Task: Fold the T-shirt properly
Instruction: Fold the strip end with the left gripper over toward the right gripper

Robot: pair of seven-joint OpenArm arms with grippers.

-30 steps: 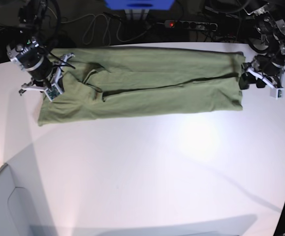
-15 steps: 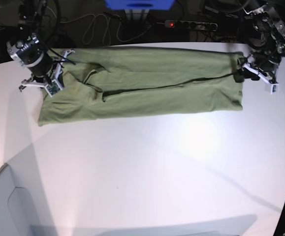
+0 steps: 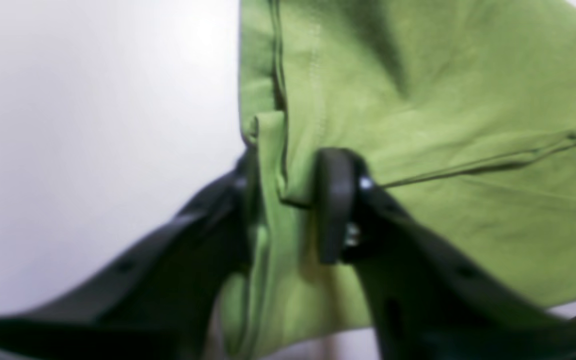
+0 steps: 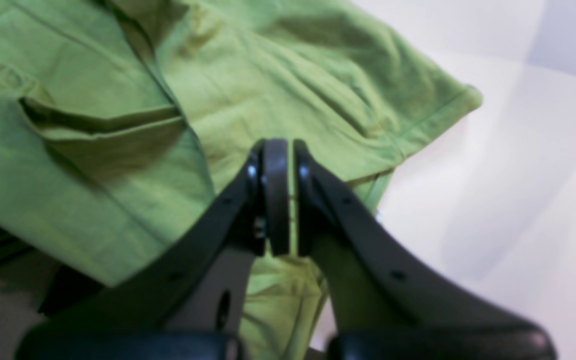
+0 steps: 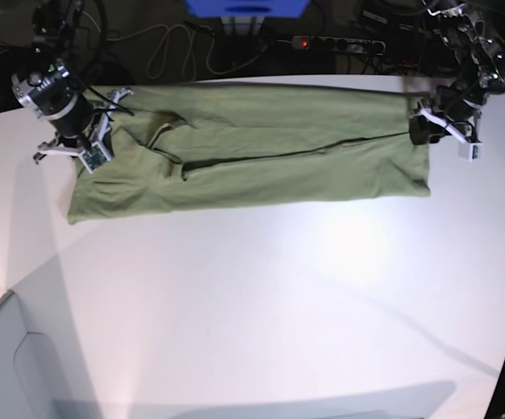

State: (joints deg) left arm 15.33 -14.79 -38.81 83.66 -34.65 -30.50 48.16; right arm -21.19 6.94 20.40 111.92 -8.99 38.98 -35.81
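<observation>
The olive-green T-shirt (image 5: 252,157) lies folded into a long band across the far part of the white table (image 5: 278,305). At the band's right end, my left gripper (image 5: 418,131) meets the edge. In the left wrist view this gripper (image 3: 288,200) is closing on a bunched fold of the T-shirt (image 3: 443,100) hem. My right gripper (image 5: 91,148) sits over the band's left end. In the right wrist view its jaws (image 4: 285,165) are shut, pads together, above wrinkled T-shirt (image 4: 293,75) cloth; I see nothing clearly held.
A power strip (image 5: 337,43), loose cables (image 5: 160,48) and a blue object (image 5: 248,7) lie behind the table's far edge. A grey surface (image 5: 8,367) adjoins the table at the front left.
My left gripper moved left and down onto the shirt's right edge and its jaws closed in on the hem. My right gripper barely moved and stayed shut.
</observation>
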